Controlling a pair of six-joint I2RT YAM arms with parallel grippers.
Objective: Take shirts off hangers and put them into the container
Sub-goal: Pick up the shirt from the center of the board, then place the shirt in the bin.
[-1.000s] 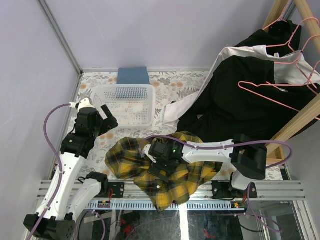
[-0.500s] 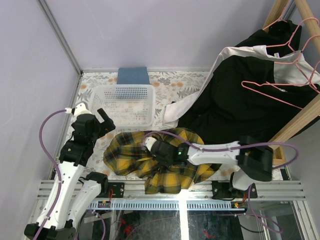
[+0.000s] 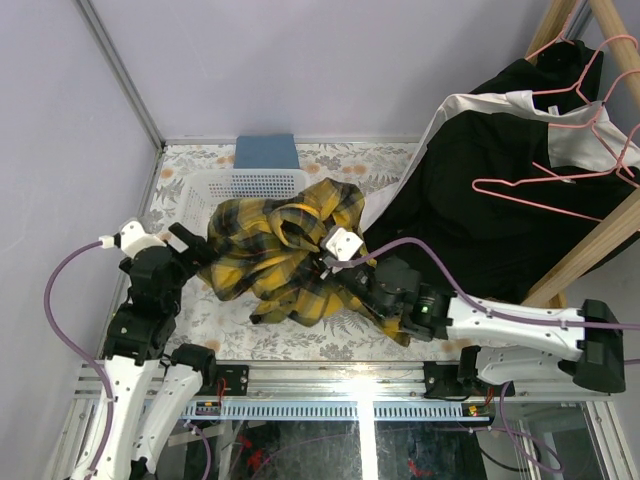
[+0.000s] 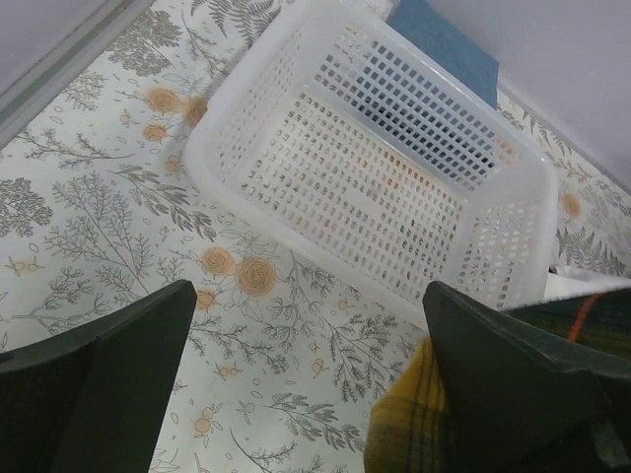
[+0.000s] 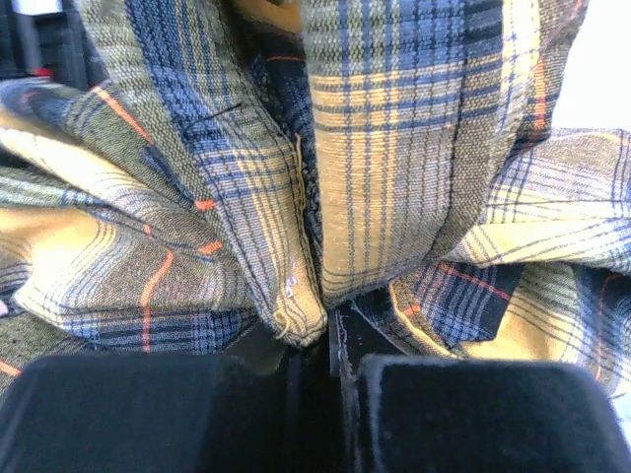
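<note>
So that the plaid shirt (image 3: 285, 255) can drop into the basket (image 3: 196, 189), the right fingers (image 3: 330, 264) pinch it tight, and the left fingers (image 3: 188, 243) stand open.

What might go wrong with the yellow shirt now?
The right hand only pinches a small fold of the plaid shirt, so it might slip out. The shirt spreads beyond the basket, so part may land on the table. It also hangs near the open left hand and might snag.
</note>
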